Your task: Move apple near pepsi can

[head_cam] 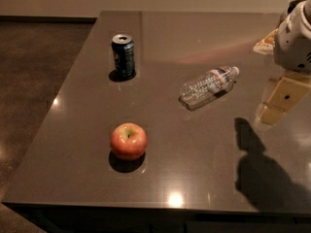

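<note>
Apple (129,140): front-left of the bench (73,178), stem up, untouched.
Hand (278,103): above the right edge, well apart from the apple; wide open.
Bottle (209,85): lying mid-bench.
Pepsi can (123,56): upright, far left.
Risk: an off-centre grasp could roll the apple; a low reach could knock the bottle.

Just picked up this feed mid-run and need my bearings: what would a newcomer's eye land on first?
The red apple sits alone near the front of the dark table, left of centre, with the Pepsi can upright well behind it, toward the far left. A clear plastic bottle lies on its side mid-table, and the gripper hangs over the table's right side, away from all three.
</note>
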`<state>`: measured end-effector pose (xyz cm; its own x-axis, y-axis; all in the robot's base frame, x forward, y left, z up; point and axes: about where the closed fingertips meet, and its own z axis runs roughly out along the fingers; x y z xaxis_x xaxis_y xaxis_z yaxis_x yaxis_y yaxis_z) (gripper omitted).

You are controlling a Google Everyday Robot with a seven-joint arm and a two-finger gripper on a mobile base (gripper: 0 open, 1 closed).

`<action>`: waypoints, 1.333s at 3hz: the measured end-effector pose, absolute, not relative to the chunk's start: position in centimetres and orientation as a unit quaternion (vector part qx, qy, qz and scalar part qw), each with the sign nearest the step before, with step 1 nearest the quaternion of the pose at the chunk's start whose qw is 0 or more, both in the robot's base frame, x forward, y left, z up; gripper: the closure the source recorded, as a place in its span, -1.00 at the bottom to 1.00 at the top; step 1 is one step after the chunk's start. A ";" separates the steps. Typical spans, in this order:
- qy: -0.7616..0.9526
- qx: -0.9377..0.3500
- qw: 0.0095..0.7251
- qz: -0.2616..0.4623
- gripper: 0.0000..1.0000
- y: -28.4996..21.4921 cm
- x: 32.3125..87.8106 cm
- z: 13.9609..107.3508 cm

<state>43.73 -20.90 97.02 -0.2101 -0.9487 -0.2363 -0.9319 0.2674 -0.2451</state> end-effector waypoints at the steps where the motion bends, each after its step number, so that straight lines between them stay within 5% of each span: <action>1: 0.765 -0.618 0.180 0.006 -1.00 -18.4 43.7 95.2; 4: 0.677 -0.690 0.205 0.157 -1.00 -5.9 40.5 90.3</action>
